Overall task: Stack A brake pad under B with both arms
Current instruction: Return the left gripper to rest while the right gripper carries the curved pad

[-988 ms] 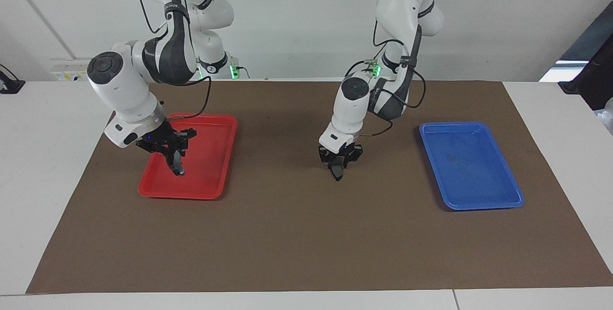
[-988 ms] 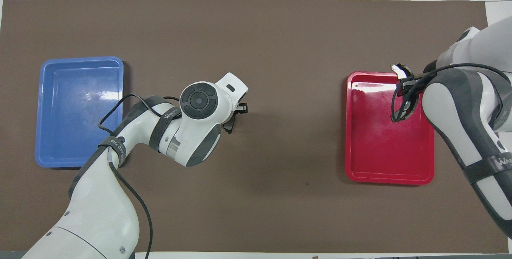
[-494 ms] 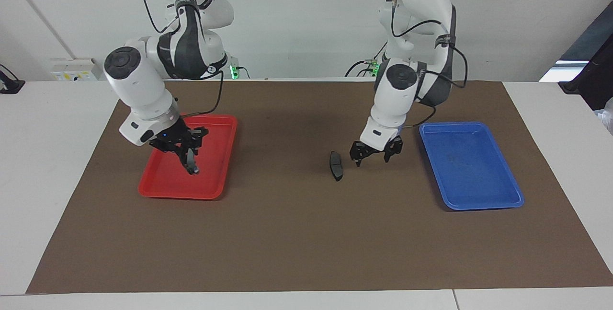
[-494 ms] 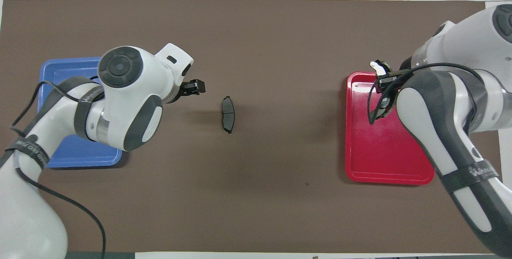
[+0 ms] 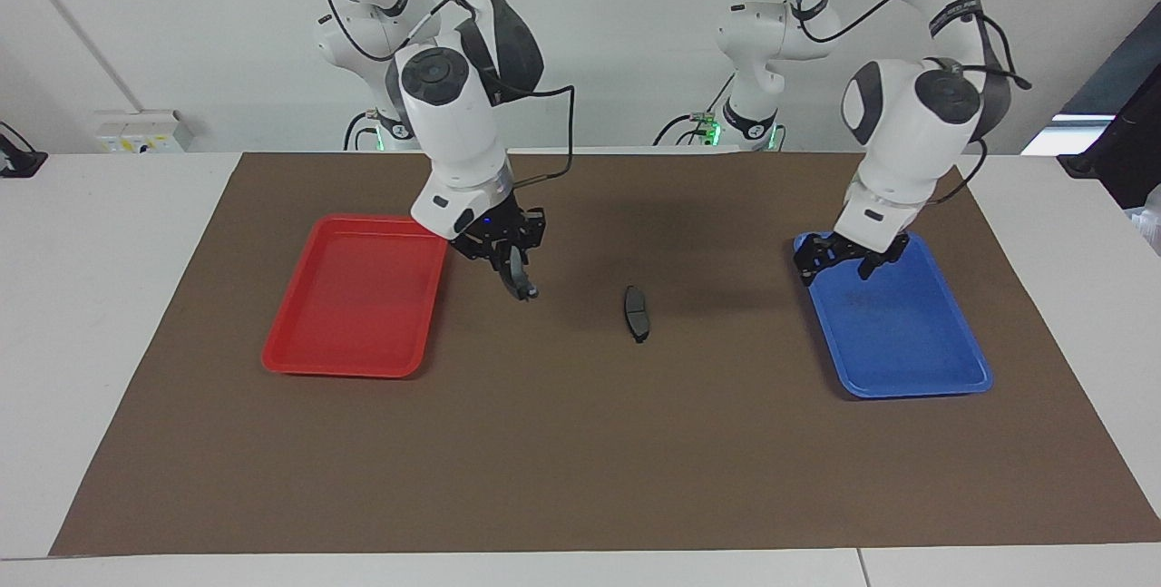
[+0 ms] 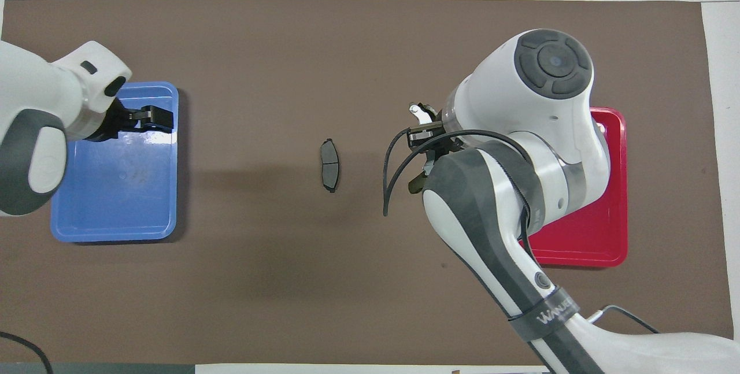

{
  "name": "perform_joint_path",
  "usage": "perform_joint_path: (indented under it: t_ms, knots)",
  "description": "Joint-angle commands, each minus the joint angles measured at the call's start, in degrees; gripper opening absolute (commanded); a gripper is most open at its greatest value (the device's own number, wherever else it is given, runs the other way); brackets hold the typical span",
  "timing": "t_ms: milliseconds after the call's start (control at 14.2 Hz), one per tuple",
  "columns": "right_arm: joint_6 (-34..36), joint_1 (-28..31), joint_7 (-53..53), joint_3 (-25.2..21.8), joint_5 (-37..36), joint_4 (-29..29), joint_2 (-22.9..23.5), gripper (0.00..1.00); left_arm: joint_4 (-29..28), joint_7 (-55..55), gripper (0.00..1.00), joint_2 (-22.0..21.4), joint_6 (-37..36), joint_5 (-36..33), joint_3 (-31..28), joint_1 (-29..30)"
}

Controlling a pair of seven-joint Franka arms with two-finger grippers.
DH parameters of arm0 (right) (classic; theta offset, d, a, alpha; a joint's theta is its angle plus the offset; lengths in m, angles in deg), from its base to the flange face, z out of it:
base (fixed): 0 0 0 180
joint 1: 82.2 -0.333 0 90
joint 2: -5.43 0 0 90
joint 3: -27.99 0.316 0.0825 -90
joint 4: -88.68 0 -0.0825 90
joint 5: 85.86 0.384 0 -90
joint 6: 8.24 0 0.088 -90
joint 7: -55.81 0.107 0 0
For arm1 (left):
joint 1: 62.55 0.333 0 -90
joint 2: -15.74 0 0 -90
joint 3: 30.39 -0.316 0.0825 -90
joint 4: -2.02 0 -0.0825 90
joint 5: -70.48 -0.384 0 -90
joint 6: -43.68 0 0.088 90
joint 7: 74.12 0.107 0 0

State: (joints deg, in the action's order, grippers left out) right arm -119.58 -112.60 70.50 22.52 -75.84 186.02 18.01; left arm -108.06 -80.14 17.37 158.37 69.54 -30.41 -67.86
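Note:
The short dark grey pad A (image 5: 639, 312) lies flat on the brown mat at mid-table, also in the overhead view (image 6: 329, 165). My right gripper (image 5: 506, 262) is shut on the longer black pad B (image 5: 521, 282), which hangs down from it. It is in the air over the mat between the red tray and pad A. In the overhead view the right arm hides most of this gripper. My left gripper (image 5: 834, 271) is open and empty, raised over the blue tray; it also shows in the overhead view (image 6: 153, 120).
An empty red tray (image 5: 345, 315) lies toward the right arm's end of the table, partly under the right arm in the overhead view (image 6: 607, 235). An empty blue tray (image 5: 898, 342) lies toward the left arm's end. A brown mat (image 5: 580, 460) covers the table.
My left gripper let go of pad A on the mat and drew away, open, to above the blue tray. My right gripper carried pad B from over the red tray toward mid-table.

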Motion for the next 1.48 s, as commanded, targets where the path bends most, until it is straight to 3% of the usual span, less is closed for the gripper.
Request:
perform_joint_path:
  t_ms: [0, 282, 706, 1412]
  knots:
    - [-1.15, -3.51, 4.1, -0.33, 0.97, -6.18, 7.87, 0.0, 1.87, 5.3, 1.0, -3.2, -6.13, -0.3, 0.63, 4.78]
    - [-7.65, -9.58, 12.99, -0.33, 0.97, -14.01, 19.66, 0.0, 10.31, 9.44, 1.0, -2.41, -15.18, -0.21, 0.54, 7.86]
    - [-13.11, -11.7, 12.56, 0.11, 1.23, -12.35, 21.08, 0.0, 15.51, 9.71, 1.0, -2.15, -21.52, -0.12, 0.54, 8.04]
    - [-17.06, -12.4, 11.59, 0.11, 1.14, -9.36, 22.32, 0.01, 13.31, 9.36, 1.0, -3.03, -21.27, -0.21, 0.72, 7.25]
